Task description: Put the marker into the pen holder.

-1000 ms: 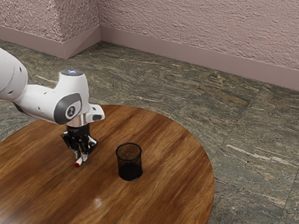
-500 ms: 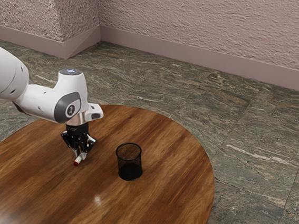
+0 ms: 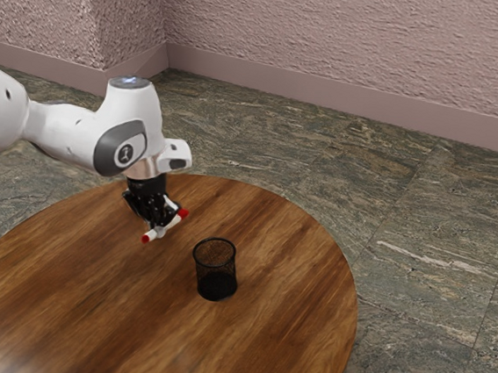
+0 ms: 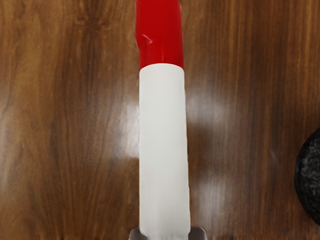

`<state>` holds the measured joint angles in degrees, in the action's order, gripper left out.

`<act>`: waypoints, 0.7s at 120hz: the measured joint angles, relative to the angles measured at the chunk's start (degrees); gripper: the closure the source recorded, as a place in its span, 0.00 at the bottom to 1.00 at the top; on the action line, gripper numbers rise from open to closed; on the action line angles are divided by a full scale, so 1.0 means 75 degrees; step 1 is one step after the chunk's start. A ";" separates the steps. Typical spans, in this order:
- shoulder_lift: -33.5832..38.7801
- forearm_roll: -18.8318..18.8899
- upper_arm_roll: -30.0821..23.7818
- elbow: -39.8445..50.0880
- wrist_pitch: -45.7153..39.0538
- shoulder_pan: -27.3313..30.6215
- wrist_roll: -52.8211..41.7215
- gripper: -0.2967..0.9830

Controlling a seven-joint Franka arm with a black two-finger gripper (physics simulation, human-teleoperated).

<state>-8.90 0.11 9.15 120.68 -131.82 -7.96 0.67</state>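
My gripper [image 3: 158, 229] is in the air over the table, on the exterior view's left of the pen holder, and shut on the marker. The white marker [image 3: 171, 224] with red ends lies across the fingertips, tilted. In the wrist view the marker [image 4: 163, 145] runs away from the hand, its red end outermost, and a fingertip touches it on each side at the near end. The black mesh pen holder [image 3: 215, 271] stands upright on the table, apart from the marker; part of the pen holder [image 4: 310, 177] also shows in the wrist view.
The round wooden table [image 3: 242, 345] carries the pen holder. Its curved edge passes behind the gripper, with stone floor [image 3: 419, 256] beyond it and a pink wall [image 3: 351, 38] farther back.
My hand has risen from the table and moved toward the exterior view's right, lifting the marker with it. More of the marker now shows. The pen holder has stayed put.
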 joint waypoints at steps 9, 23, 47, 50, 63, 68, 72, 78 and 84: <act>0.1060 0.0244 -0.0034 0.0218 0.0417 -0.0635 0.0047 0.83; 0.1938 0.0420 -0.0423 0.0469 0.0953 -0.1466 0.0191 0.84; 0.1889 0.0475 -0.0819 0.0419 0.1572 -0.1689 0.0486 0.84; 0.1788 0.0470 -0.0818 0.0346 0.1616 -0.1661 0.0516 0.84; 0.1366 0.0435 -0.0772 0.0023 0.1757 -0.1568 0.0632 0.83; 0.1248 0.0409 -0.0756 -0.0041 0.1797 -0.1529 0.0672 0.83; 0.1144 0.0374 -0.0753 -0.0091 0.1823 -0.1486 0.0701 0.83; 0.0949 0.0326 -0.0773 -0.0285 0.1867 -0.1398 0.0741 0.82; 0.0709 0.0290 -0.0759 -0.0553 0.1951 -0.1340 0.0777 0.82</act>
<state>-3.58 2.28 3.46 116.52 -117.19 -18.01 6.50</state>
